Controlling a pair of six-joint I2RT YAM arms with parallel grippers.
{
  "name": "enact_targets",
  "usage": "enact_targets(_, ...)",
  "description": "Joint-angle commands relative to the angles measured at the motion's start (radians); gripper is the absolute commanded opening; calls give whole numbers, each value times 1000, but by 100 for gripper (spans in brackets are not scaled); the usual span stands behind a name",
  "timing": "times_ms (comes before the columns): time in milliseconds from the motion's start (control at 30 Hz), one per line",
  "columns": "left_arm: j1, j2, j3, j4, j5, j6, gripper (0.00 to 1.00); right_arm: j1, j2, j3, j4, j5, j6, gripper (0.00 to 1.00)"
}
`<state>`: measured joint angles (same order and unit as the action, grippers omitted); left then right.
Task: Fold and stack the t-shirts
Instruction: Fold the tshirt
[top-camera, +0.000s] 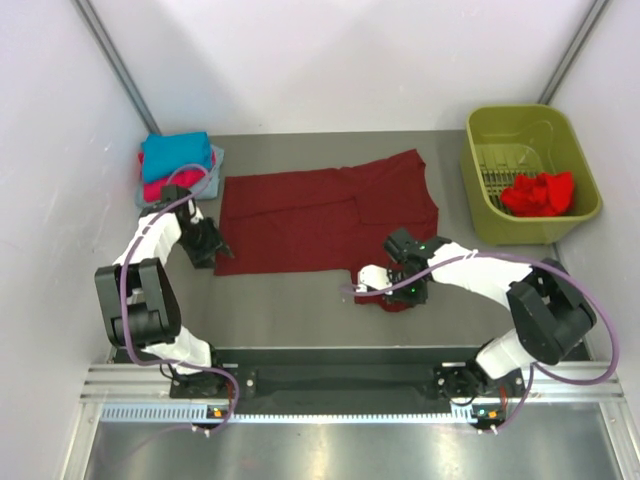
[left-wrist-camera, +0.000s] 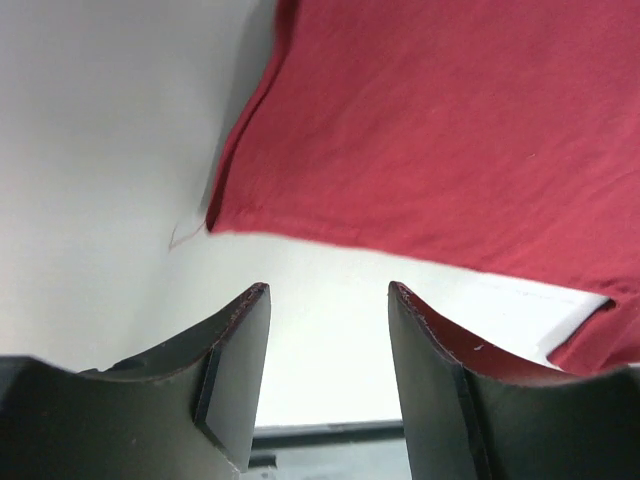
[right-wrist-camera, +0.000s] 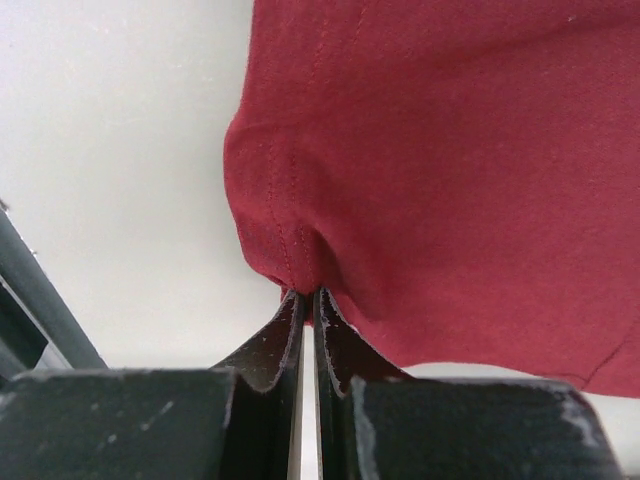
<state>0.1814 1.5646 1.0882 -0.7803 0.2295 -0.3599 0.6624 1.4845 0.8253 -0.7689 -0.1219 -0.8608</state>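
Right wrist view: your right gripper (right-wrist-camera: 308, 296) pinches the maroon t-shirt (right-wrist-camera: 450, 150) by its edge. Your left gripper (left-wrist-camera: 328, 292) is open and empty. It probably must grab the shirt's corner next, then fold.

Bright, even light; soft shadows

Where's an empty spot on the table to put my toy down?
Bare table lies in front of the maroon shirt, between the left gripper and right gripper; a narrow gap runs between shirt and green basket. The far left is crowded by the folded stack.
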Motion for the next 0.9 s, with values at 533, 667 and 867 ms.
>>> enact_targets(533,144,167,-14,27,16,-27,54,-17,45,89,-1,-19,14,0)
enact_targets(667,145,206,4,33,25,-13,53,-21,45,90,0,-19,17,0)
enact_targets(867,147,241,7,62,48,-27,22,-24,42,86,3,-16,20,0)
